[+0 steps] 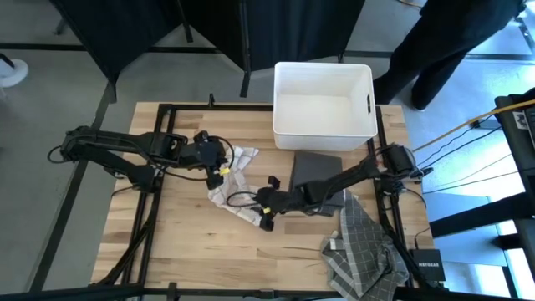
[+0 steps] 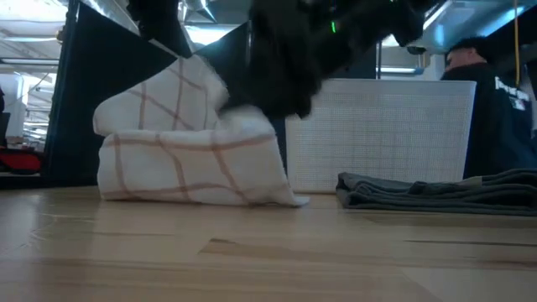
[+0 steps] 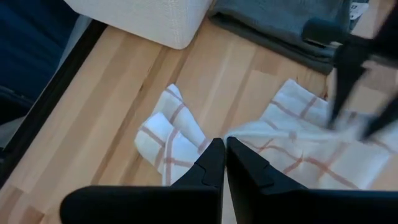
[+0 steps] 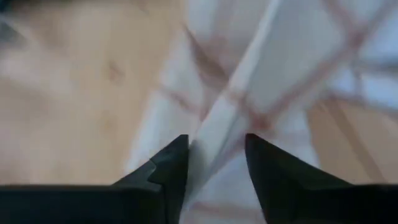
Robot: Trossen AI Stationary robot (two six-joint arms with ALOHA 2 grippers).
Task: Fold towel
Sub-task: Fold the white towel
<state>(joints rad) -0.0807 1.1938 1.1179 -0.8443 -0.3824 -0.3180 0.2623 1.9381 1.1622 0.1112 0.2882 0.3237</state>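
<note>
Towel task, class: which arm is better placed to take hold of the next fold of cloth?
Probably the right: the right gripper is open with a ridge of the white checked towel between its fingers, while the left gripper is shut and empty above the towel.

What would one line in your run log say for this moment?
task: fold towel | left gripper: shut and empty above white checked towel | right gripper: jaws open astride a towel fold | grey towels: one folded, one crumpled

A white checked towel (image 2: 189, 147) sits bunched on the counter (image 2: 268, 252); a folded grey cloth (image 2: 436, 191) lies beside a white bin (image 2: 377, 134).
</note>
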